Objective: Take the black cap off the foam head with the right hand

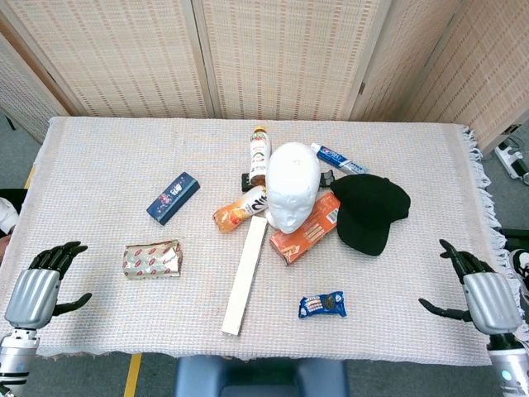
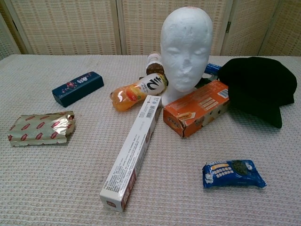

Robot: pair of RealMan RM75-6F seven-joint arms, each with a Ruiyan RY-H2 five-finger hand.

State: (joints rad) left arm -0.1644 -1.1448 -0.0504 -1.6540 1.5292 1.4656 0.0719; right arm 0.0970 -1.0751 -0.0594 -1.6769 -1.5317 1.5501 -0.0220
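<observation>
The black cap (image 1: 369, 211) (image 2: 258, 89) lies flat on the table just right of the bare white foam head (image 1: 292, 185) (image 2: 186, 49), touching the orange box. My right hand (image 1: 483, 296) hovers open at the table's front right corner, well apart from the cap, with fingers spread and nothing in it. At the front left edge my left hand (image 1: 37, 289) is open too. Neither hand shows in the chest view.
Around the foam head lie an orange box (image 1: 305, 234), an orange bottle (image 1: 239, 209), a brown bottle (image 1: 259, 153) and a toothpaste tube (image 1: 338, 157). A long white box (image 1: 245, 274), a blue cookie pack (image 1: 322, 305), a foil packet (image 1: 152, 259) and a navy box (image 1: 173, 198) lie elsewhere on the cloth.
</observation>
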